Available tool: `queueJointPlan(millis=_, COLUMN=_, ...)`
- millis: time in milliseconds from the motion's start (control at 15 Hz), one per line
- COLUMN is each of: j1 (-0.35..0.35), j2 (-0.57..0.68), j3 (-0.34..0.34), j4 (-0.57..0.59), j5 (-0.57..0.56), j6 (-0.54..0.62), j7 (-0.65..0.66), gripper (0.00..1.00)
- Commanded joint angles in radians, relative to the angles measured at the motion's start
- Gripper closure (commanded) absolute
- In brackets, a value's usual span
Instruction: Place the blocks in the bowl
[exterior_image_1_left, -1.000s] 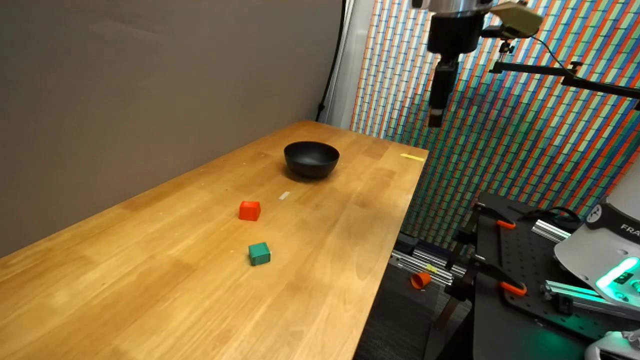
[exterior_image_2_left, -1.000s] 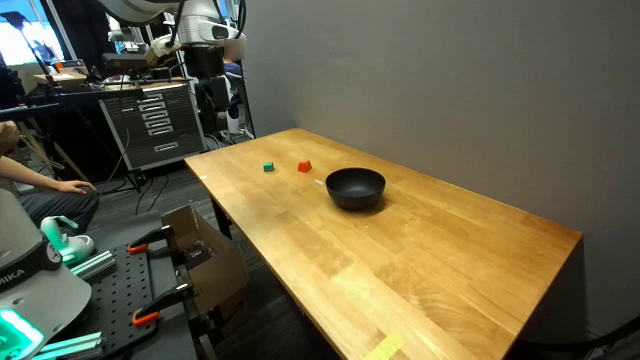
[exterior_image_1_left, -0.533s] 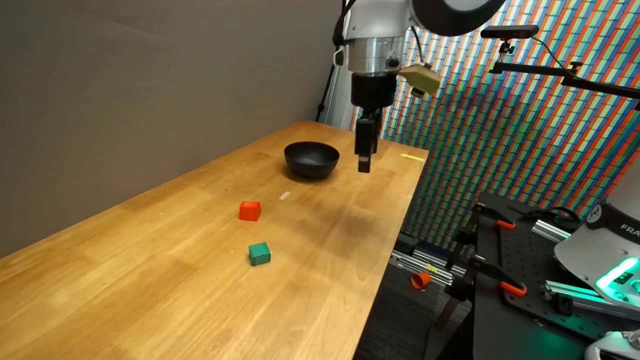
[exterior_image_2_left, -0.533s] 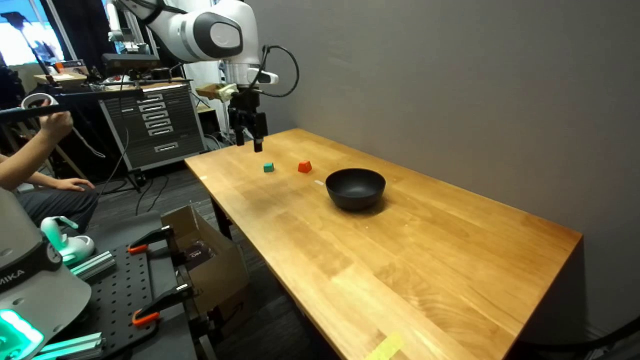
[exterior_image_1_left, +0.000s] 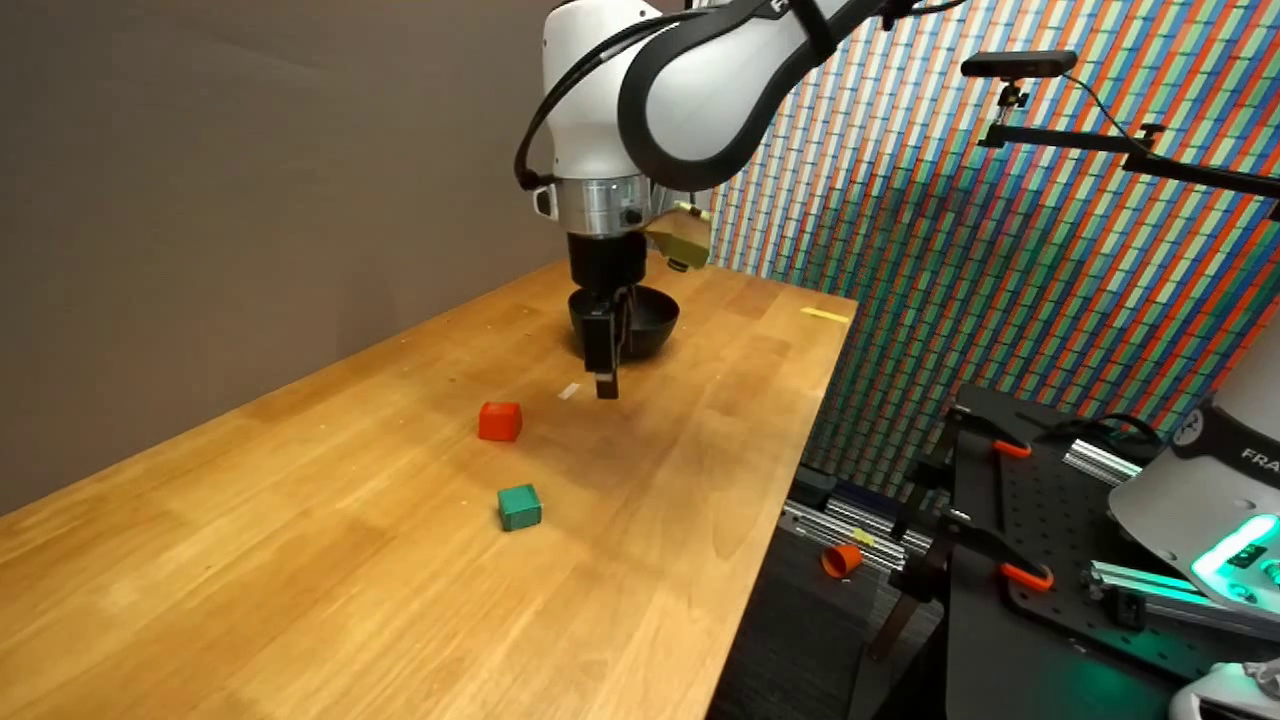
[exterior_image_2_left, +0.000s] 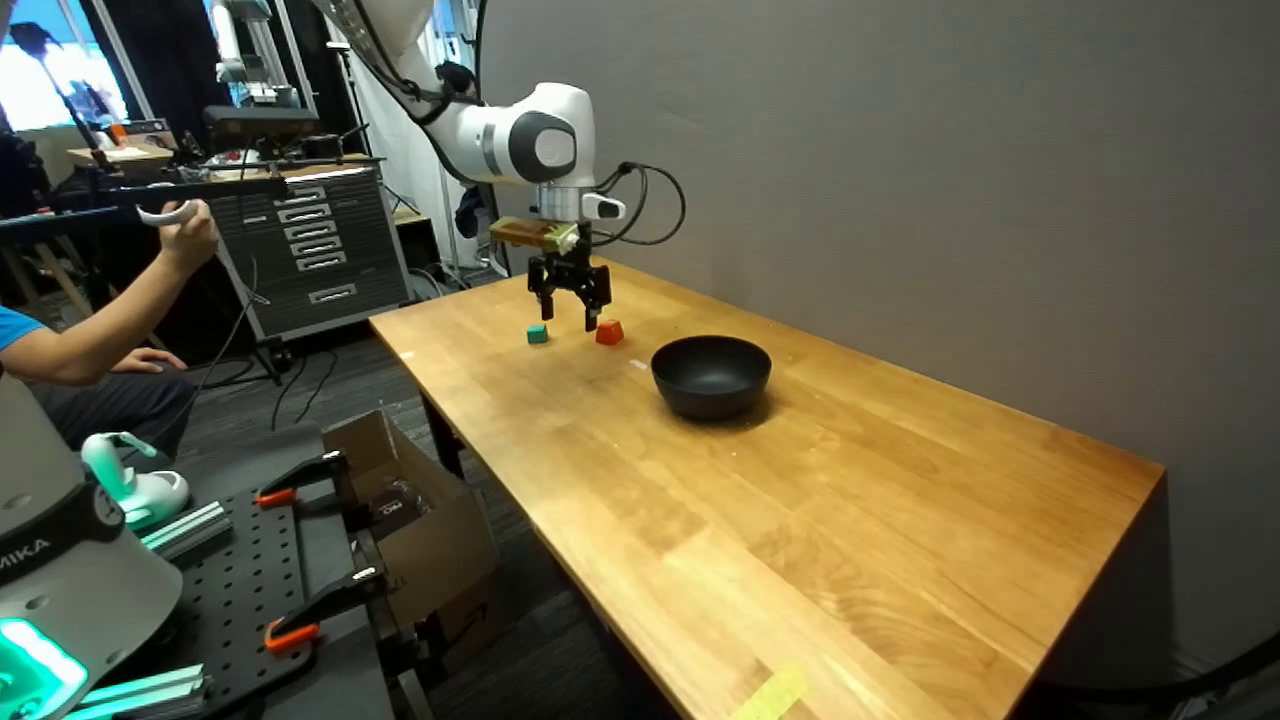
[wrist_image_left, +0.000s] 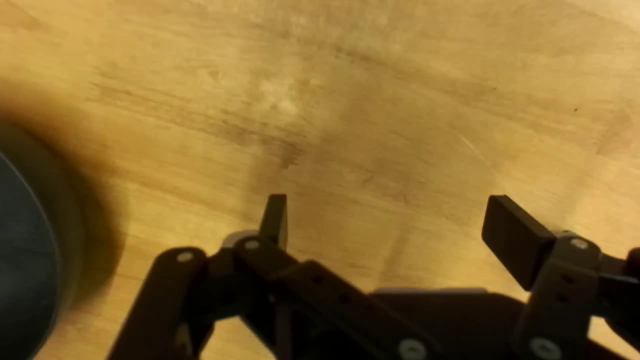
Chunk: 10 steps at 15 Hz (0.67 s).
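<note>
Arm (exterior_image_1_left: 690, 110): over the last second it has swung inward and lowered, from high up and farther from the bowl (exterior_image_2_left: 710, 385) to reaching over the surface (exterior_image_2_left: 800, 520) near the bowl.
Red block (exterior_image_1_left: 499, 421): sits on the surface near the bowl, with a pale strip (exterior_image_1_left: 568, 391) lying between it and the bowl; it has not shifted across the pictures.
Green block (exterior_image_1_left: 519, 508): also on the surface, farther from the bowl than the red one, and likewise unmoved.
Jaws: wide apart, gripping nothing; wood grain shows between them in the wrist view. They point down and hang above the surface beside the bowl, not over it, on the side where both blocks lie. In the wrist view the bowl cuts in at the left edge.
Bowl: upright, in the same place; both blocks are outside it, so neither has been placed.
Blocks into bowl: the change looks like the approach to a first pick, with the whole job remaining. Neither block shows in the wrist view, so the jaws probably must travel farther from the bowl, then go down, before closing.
First block: cannot tell which; the red one, nearer the bowl, seems a little likelier, as a guess.
</note>
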Motion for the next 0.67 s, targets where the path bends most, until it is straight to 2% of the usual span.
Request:
queueJointPlan(millis=0, j1=0.016, j2=0.181, j3=-0.019, j4=0.246, j5=0.005, j6=-0.073, j7=-0.093, gripper=0.0)
queueJointPlan(millis=600, j1=0.045, j2=0.463, j3=-0.015, j4=0.683, j5=0.015, j6=-0.269, j7=-0.184, gripper=0.0)
